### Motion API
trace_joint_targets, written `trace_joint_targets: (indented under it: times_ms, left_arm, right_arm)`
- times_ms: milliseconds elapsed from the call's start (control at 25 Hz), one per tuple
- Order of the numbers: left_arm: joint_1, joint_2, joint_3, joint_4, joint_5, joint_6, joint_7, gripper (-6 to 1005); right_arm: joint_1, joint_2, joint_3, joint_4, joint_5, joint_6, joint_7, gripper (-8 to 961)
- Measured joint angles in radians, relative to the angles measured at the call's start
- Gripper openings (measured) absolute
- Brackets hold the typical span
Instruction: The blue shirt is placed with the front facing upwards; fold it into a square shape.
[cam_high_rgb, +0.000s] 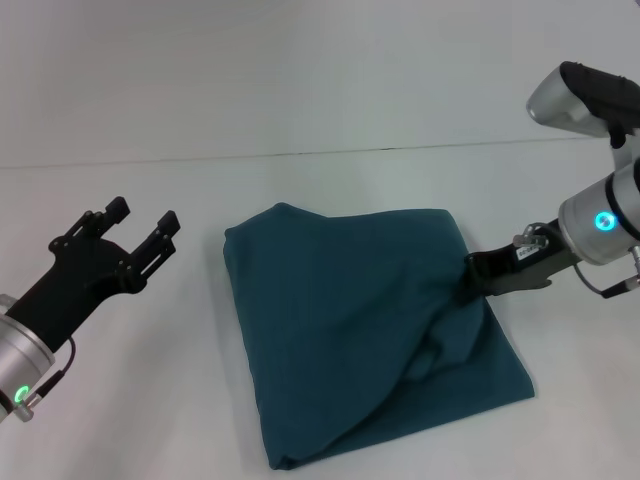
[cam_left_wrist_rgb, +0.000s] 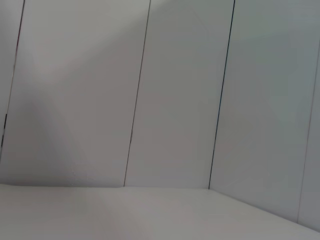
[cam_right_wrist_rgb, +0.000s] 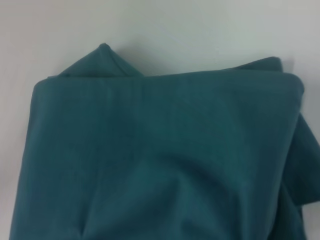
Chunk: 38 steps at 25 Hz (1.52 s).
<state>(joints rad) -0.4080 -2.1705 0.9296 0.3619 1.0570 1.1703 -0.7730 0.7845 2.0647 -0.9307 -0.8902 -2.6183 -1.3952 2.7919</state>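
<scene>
Shirt (cam_high_rgb: 350, 330) looks nearly square already. Right gripper (cam_high_rgb: 472, 272) is pinching its 3 o'clock edge, probably just needs releasing. Left gripper (cam_high_rgb: 140, 228) sits spread and empty at 9 o'clock.

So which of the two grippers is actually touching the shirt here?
The right gripper, at the blue shirt's right edge where the cloth puckers. The left gripper hangs open, apart from it.

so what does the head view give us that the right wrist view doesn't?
Head view only: both grippers. The left gripper hangs open, apart from the shirt on the robot's left; the right gripper is at the shirt's right edge, with a crease running from it. Right wrist view only: a close look at the stacked folded layers, one corner poking out behind. Both: the blue shirt, folded roughly square, on the white table.
</scene>
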Motion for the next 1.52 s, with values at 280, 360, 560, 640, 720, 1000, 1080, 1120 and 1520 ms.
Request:
trace_joint_targets:
  times_ms: [280, 360, 560, 640, 720, 1000, 1080, 1120, 1520]
  left_arm:
    - [-0.003, 0.000, 0.000, -0.001, 0.000, 0.000, 0.000, 721]
    - [-0.003, 0.000, 0.000, -0.001, 0.000, 0.000, 0.000, 721]
    - [-0.003, 0.000, 0.000, -0.001, 0.000, 0.000, 0.000, 721]
    - [-0.004, 0.000, 0.000, -0.001, 0.000, 0.000, 0.000, 721]
    - [-0.006, 0.001, 0.000, -0.001, 0.000, 0.000, 0.000, 721]
    - [-0.008, 0.002, 0.000, -0.002, 0.000, 0.000, 0.000, 721]
    - [-0.008, 0.002, 0.000, -0.002, 0.000, 0.000, 0.000, 721]
    - [-0.008, 0.002, 0.000, -0.002, 0.000, -0.001, 0.000, 721]
    - [-0.008, 0.002, 0.008, -0.002, 0.000, -0.002, 0.000, 721]
  right_arm:
    - [0.019, -0.047, 0.022, 0.000, 0.001, -0.061, -0.003, 20]
    - [0.026, -0.059, 0.026, 0.003, 0.001, -0.076, -0.003, 21]
    - [0.047, -0.084, 0.026, 0.014, 0.001, -0.125, 0.000, 25]
    - [0.056, -0.090, 0.026, 0.019, 0.001, -0.146, 0.000, 27]
    - [0.064, -0.096, 0.021, 0.025, -0.004, -0.166, -0.004, 28]
    - [0.075, -0.104, 0.016, 0.106, -0.038, -0.128, -0.016, 34]
    - [0.075, -0.104, 0.014, 0.123, -0.048, -0.105, -0.018, 50]
    - [0.075, -0.103, 0.013, 0.128, -0.057, -0.092, -0.017, 58]
    - [0.062, -0.080, 0.022, 0.100, -0.055, -0.105, -0.017, 194]
